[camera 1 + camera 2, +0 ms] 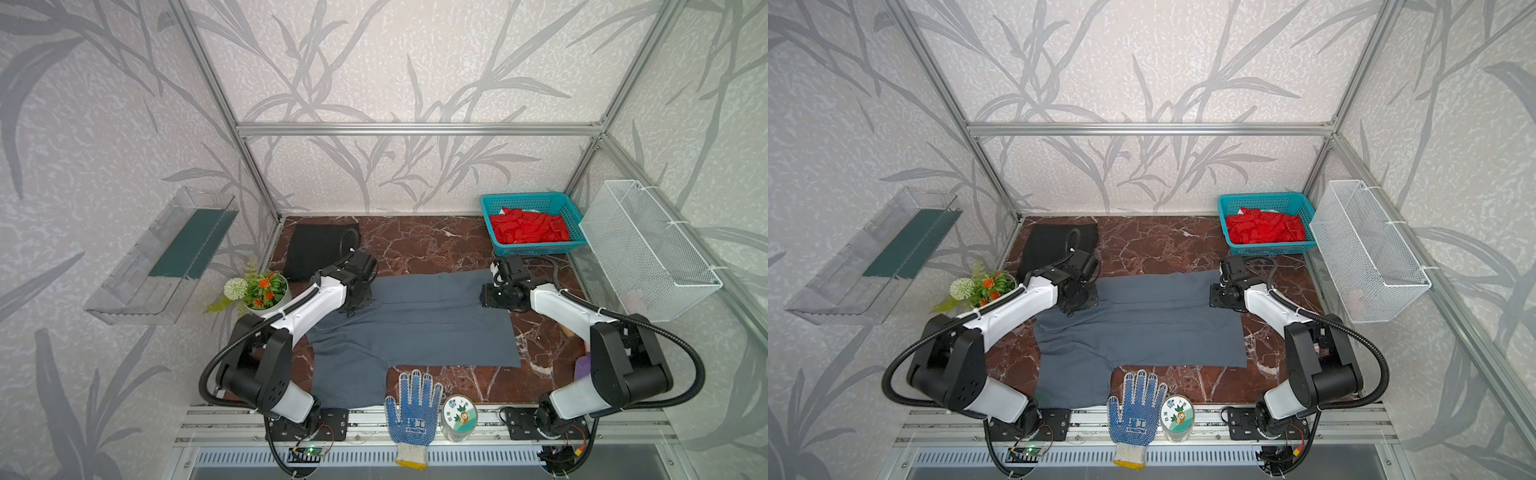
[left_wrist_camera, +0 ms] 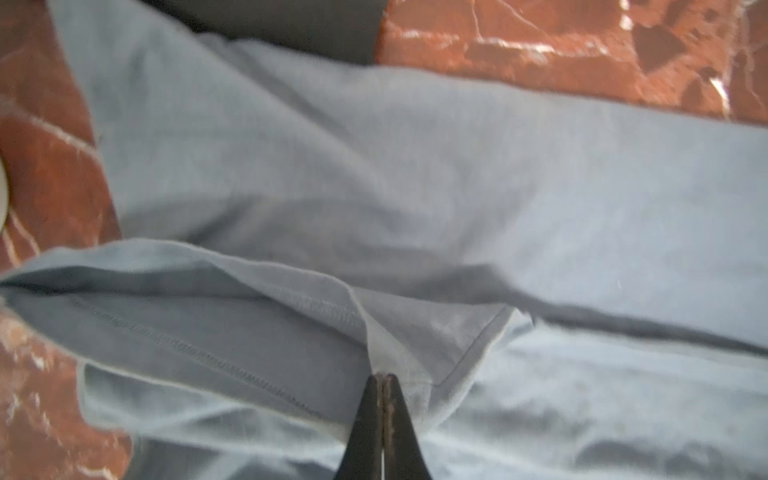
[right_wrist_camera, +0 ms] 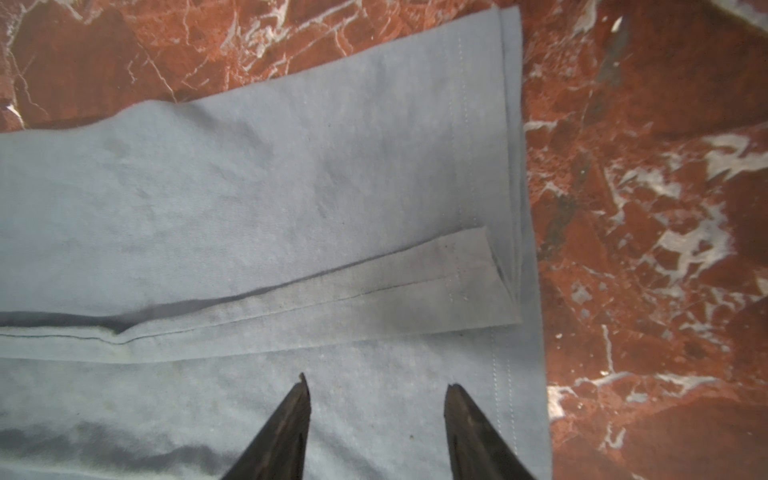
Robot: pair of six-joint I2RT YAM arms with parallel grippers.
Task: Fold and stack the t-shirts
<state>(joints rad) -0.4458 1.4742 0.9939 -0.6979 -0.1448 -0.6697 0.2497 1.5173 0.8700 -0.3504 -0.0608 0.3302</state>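
Note:
The slate grey t-shirt lies spread across the middle of the marble table, its far long edge folded over towards the middle. A sleeve reaches the front edge at the left. The black t-shirt sits folded at the back left, and the left wrist view shows its edge. My left gripper is shut, pinching a raised fold of the grey t-shirt at the shirt's left end. My right gripper hangs open just over the grey t-shirt near its hemmed right end, with nothing between its fingers.
A flower pot stands left of the left arm. At the back right is a teal basket of red cloth, beside a white wire basket. A blue-dotted glove and a round tin lie at the front edge.

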